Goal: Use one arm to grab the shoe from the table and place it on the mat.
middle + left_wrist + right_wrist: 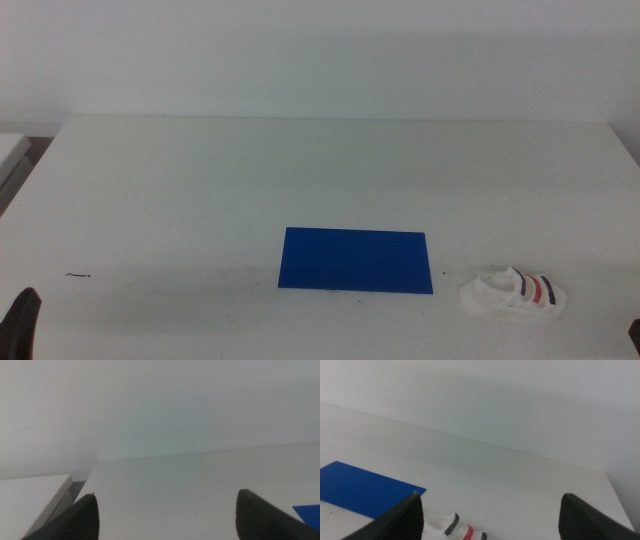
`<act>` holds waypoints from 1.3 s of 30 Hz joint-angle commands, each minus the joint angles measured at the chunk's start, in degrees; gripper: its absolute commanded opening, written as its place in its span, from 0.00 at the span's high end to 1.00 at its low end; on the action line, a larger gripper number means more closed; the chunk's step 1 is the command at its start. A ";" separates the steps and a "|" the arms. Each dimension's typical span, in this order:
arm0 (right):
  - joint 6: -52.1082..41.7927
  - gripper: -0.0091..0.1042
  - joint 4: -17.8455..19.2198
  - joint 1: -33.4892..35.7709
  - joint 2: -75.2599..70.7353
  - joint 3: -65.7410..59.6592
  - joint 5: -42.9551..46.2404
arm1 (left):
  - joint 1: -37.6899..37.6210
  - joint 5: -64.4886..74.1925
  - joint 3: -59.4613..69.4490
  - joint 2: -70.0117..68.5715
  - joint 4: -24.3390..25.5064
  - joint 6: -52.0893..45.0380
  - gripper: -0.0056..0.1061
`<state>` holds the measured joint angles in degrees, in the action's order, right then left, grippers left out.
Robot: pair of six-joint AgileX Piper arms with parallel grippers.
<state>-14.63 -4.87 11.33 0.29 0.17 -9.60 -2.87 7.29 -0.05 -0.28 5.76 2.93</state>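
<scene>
Shoe [515,293] placement had not begun at this moment: nothing was gripped and both arms sat back at the near edge.

Table [300,170]: we saw a broad white top, bare apart from the two task items and a small dark mark near its left side.

Mat [356,260]: the blue sheet lay flat near the front centre, with nothing on it.

The shoe rested on its sole on the table, just beside the mat's right end but not touching it, near the front right corner, its striped straps toward the right.

Right gripper [490,532]: its jaws stood wide apart and empty, and its wrist view showed the shoe low between them, with the mat off to the left.

Left gripper [165,527]: its jaws were likewise wide and empty, at the front left corner, well apart from the shoe; we judged this arm to be the one waiting.

We judged the step in hand to be the approach. The next move called for the right arm, being nearer, to reach forward and down, straddle the shoe across its narrow width, close, lift, then carry it left onto the mat.
</scene>
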 commanded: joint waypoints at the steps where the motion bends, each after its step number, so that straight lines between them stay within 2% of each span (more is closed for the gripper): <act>1: -0.18 0.10 -0.39 0.08 -0.29 -0.17 -0.05 | 0.00 -0.63 0.05 0.28 -0.23 0.18 0.11; 3: -0.18 0.10 -0.52 0.08 -0.29 0.91 -3.81 | 0.00 -0.63 0.05 0.28 -0.23 0.18 0.11; 8: -0.18 0.10 -1.79 0.08 -0.29 12.89 -17.57 | 0.00 -0.63 0.05 0.28 -0.23 0.18 0.11; 17: -0.18 0.10 -1.71 0.08 15.15 32.67 -23.26 | 0.00 -0.63 0.05 0.28 -0.23 0.18 0.11; 25: -7.60 0.10 -2.62 0.08 41.76 53.06 -51.59 | 0.00 -0.63 0.05 0.28 -0.23 0.18 0.11; 28: -14.06 0.10 -3.40 0.08 50.62 59.93 -59.92 | 0.00 -0.63 0.05 0.28 -0.23 0.18 0.11; 34: -29.67 0.10 -2.38 0.08 64.59 65.52 -60.37 | 0.00 -0.63 0.05 0.28 -0.23 0.18 0.11; 39: -29.55 0.10 -3.68 1.83 72.73 65.52 -57.95 | 0.00 -0.63 0.05 0.28 -0.23 0.18 0.11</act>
<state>-43.17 -8.31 12.41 71.32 65.26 -68.63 -2.87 7.29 -0.05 -0.28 5.76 2.93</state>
